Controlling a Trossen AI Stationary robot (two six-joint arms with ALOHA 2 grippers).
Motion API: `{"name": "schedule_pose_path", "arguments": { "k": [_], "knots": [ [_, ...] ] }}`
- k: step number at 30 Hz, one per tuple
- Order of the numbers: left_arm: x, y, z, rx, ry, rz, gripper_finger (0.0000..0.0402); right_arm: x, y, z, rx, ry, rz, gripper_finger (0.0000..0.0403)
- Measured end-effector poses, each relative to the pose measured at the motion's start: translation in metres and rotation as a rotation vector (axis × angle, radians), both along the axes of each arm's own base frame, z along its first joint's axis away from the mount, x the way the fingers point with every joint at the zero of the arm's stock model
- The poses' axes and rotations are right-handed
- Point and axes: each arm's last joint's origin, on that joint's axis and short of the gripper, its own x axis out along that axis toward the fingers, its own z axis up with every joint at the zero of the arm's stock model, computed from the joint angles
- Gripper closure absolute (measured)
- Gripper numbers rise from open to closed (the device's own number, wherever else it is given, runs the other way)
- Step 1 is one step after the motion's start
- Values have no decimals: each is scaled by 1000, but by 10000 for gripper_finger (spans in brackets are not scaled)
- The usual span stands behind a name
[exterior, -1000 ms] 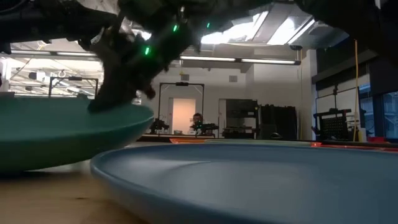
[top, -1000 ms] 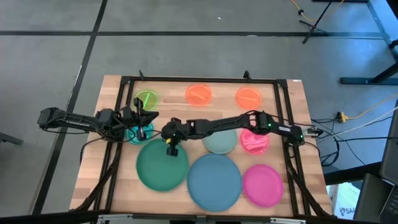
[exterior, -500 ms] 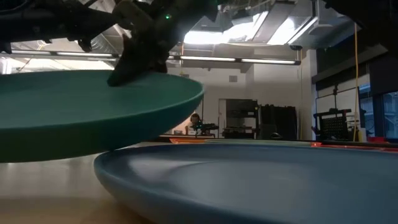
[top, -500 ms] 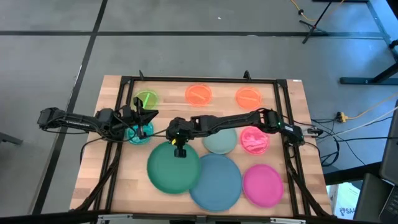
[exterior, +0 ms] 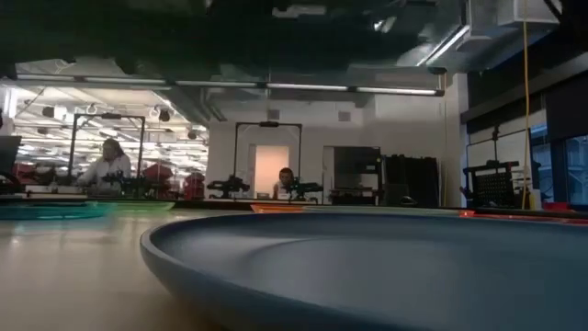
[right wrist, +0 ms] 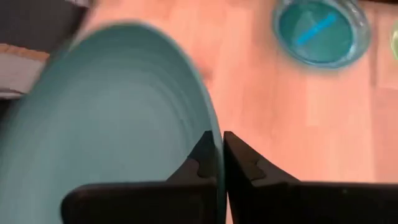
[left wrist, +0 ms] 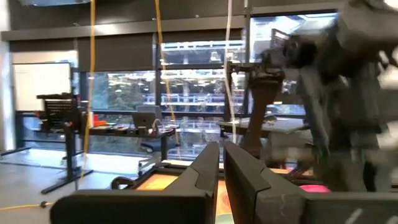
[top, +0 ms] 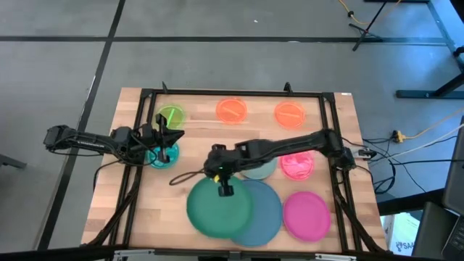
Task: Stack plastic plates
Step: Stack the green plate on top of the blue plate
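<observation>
My right gripper (top: 223, 187) is shut on the large green plate (top: 217, 209), which overlaps the left part of the large blue plate (top: 262, 212). The blue plate fills the foreground of the low view (exterior: 367, 267). My left gripper (top: 164, 140) is shut and empty, standing over a small teal plate (top: 159, 156) at the table's left. That teal plate also shows in the right wrist view (right wrist: 320, 31). Other plates lie flat on the wood: neon green (top: 171, 116), two orange (top: 231, 110) (top: 290, 114), pale teal (top: 257, 168), pink (top: 296, 164) and magenta (top: 306, 215). My right gripper pinches the green plate's rim (right wrist: 212, 144) at its far edge, between the two fingers, one on each face. The fingers come from the far side, slanting down. The plate is lifted clear of the table and hangs over the blue plate's left part.
A black frame (top: 232, 93) runs round the wooden table top. A dark cable (top: 181, 176) hangs from my right gripper above the wood. Bare wood (top: 138, 210) shows at the near left. People and desks show in the room beyond.
My right gripper has carried the green plate toward the table's right and near edges. The plate has risen off the wood and now overlaps the blue plate; in the low view it has gone up from the left side of the picture.
</observation>
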Motion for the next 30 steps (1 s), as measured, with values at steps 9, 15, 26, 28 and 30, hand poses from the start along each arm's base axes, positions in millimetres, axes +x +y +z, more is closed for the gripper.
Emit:
{"name": "schedule_pose_path", "arguments": {
  "k": [9,15,26,28,30],
  "knots": [
    [0,0,0,-13,-5,-3,383,-31,48,10,-76,65,77,402],
    [0,0,1,-22,-8,-5,383,-61,51,-15,-137,158,4,402],
    [0,0,1,-24,-9,-2,383,-145,9,-35,7,-100,-207,402],
    [0,0,1,-25,-9,-2,383,-153,2,-47,38,-138,-236,402],
    [0,0,1,-25,-9,-1,383,-158,-1,-61,80,-149,-230,402]
  ]
}}
